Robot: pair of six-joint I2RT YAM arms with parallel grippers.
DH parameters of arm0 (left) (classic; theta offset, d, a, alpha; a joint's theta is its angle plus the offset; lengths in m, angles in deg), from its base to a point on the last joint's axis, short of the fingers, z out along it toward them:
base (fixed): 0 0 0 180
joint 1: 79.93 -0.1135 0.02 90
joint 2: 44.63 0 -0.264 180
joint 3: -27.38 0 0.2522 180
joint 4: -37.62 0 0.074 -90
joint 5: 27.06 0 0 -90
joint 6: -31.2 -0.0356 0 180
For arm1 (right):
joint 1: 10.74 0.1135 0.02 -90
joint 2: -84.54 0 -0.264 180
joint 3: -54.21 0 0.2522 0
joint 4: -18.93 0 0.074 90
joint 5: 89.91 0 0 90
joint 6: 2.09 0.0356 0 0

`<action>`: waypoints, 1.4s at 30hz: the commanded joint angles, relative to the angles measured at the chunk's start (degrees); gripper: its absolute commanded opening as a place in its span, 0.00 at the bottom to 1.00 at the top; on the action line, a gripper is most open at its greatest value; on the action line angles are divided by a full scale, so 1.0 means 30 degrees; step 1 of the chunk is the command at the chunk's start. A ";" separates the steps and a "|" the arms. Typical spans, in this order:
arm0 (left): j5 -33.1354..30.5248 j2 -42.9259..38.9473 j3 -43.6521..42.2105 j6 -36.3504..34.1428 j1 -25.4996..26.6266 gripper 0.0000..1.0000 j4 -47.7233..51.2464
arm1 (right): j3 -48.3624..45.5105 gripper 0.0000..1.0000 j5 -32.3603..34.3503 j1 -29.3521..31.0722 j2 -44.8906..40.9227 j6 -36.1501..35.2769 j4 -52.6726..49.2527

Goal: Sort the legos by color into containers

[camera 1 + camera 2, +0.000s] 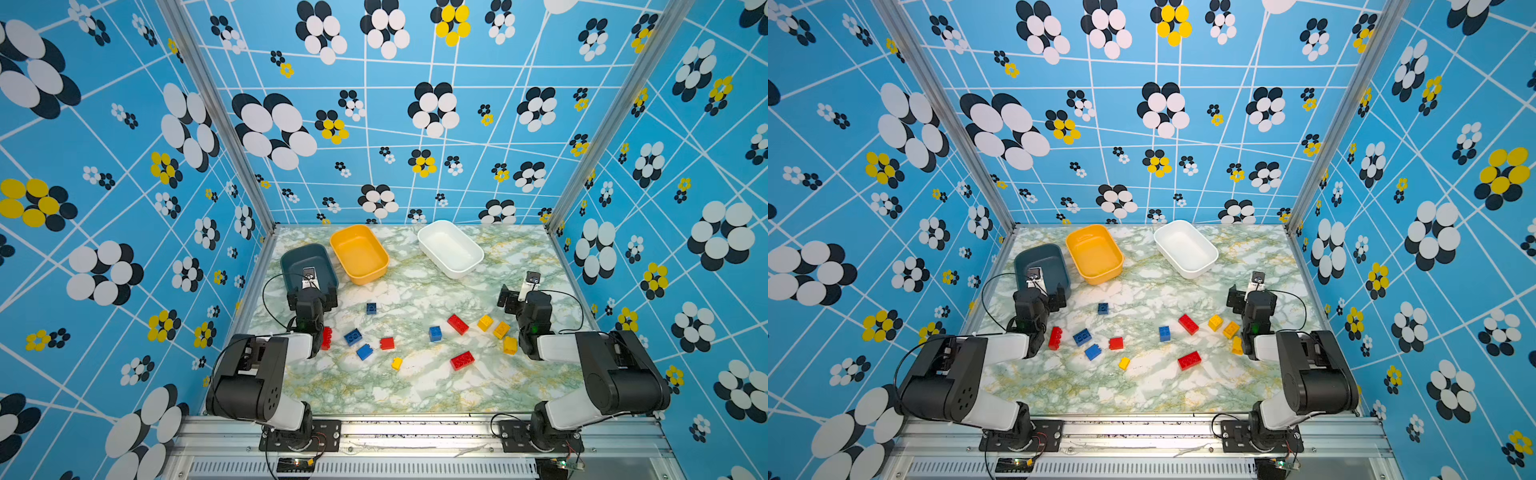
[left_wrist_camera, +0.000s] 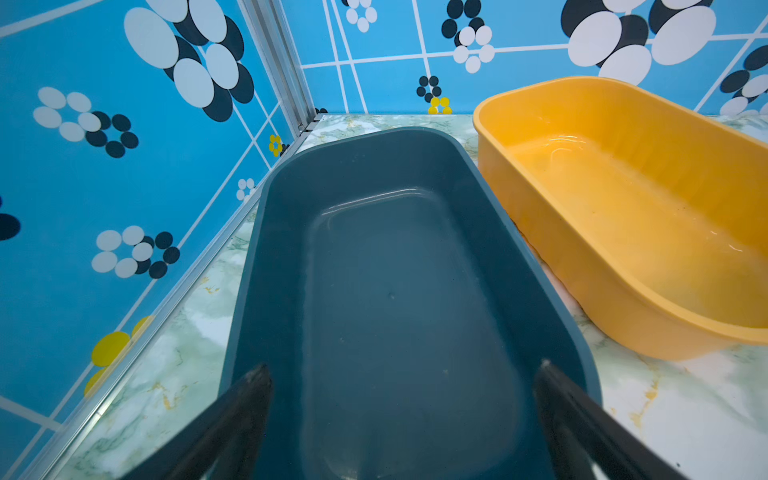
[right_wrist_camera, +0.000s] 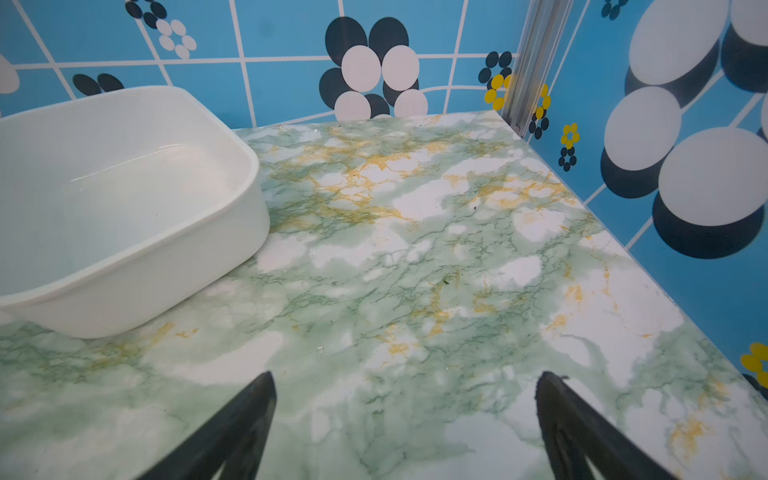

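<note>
Legos [image 1: 458,324] are all loose on the table [image 3: 415,257], none in a tub. They lie behind both claws, scattered between the two arms. Your left gripper [image 2: 401,370] is spread wide with nothing in it, over the near end of the teal tub [image 2: 374,166]. The orange-yellow tub [image 2: 623,104] sits just beside that, on the claw's right. Your right gripper [image 3: 405,376] is also wide apart and empty, over bare marble, with the white tub [image 3: 245,232] ahead to its left. The red brick [image 1: 327,337] sits against the left arm, the yellow brick [image 1: 510,345] against the right.
</note>
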State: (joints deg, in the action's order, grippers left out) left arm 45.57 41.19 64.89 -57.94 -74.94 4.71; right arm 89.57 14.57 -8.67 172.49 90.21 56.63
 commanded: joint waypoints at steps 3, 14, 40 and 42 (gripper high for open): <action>0.0193 0.0194 0.0349 0.0240 -0.0123 0.99 0.0273 | 0.0051 0.99 -0.0137 -0.0044 0.0188 0.0081 0.0176; 0.0207 0.0192 0.0357 0.0240 -0.0141 0.99 0.0284 | 0.0094 0.99 -0.0134 -0.0044 0.0188 0.0081 0.0190; 0.1339 -0.2914 0.3029 0.0796 0.0086 0.99 0.7698 | 1.0214 0.99 -0.0766 0.0523 -0.1055 0.1373 -1.6790; 0.1672 -0.3426 0.3481 0.1246 0.0172 0.99 0.8787 | 1.2437 0.99 -0.1518 0.0569 0.0169 0.1643 -1.8833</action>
State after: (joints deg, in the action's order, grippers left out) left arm 48.24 33.32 72.91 -56.43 -74.87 23.09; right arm 120.72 13.08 -7.45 169.32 93.25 14.03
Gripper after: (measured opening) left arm 0.992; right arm 0.992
